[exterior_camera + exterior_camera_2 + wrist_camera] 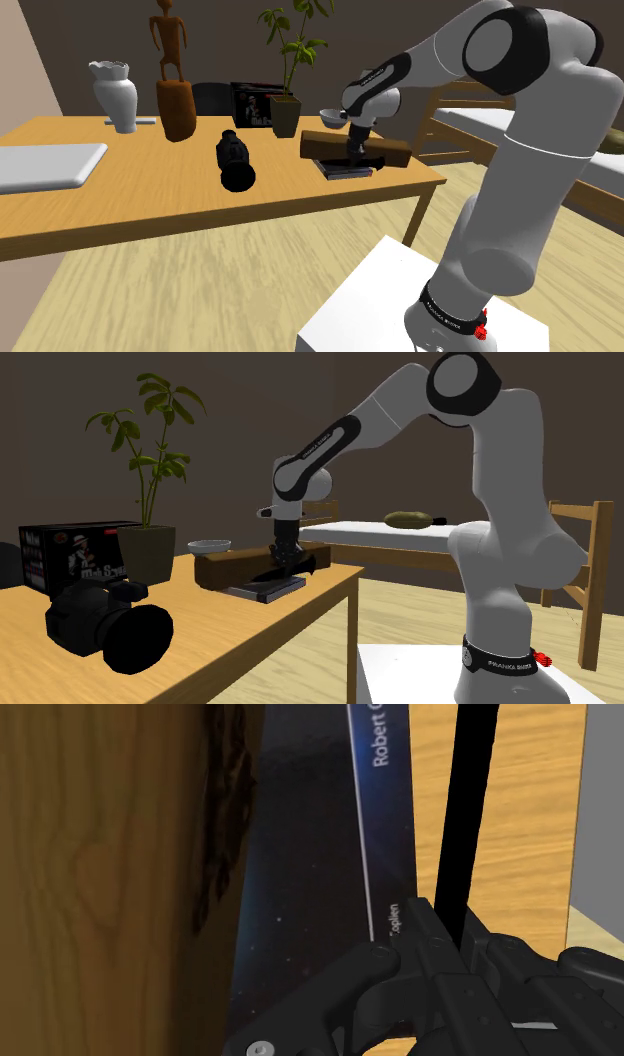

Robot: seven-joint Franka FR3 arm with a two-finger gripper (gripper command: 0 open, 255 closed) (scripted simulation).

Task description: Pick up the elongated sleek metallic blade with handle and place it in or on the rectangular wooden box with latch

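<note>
You are at the grasp step. The gripper appears clamped on the thin black knife, which runs alongside the dark book, with the wooden box on the book's far side. Whether the knife is lifted cannot be told, and the transfer to the box remains. Count: 1 knife, 2 boxes, 1 book, 1 camera, 1 potted plant, 1 bowl.

white arm, dark joints, black pincer

Light wooden table spans shoulder view. Pale plank floor at 6 o'clock. Dark brown wall behind. Wooden-framed bed at 3 o'clock from table.
</note>
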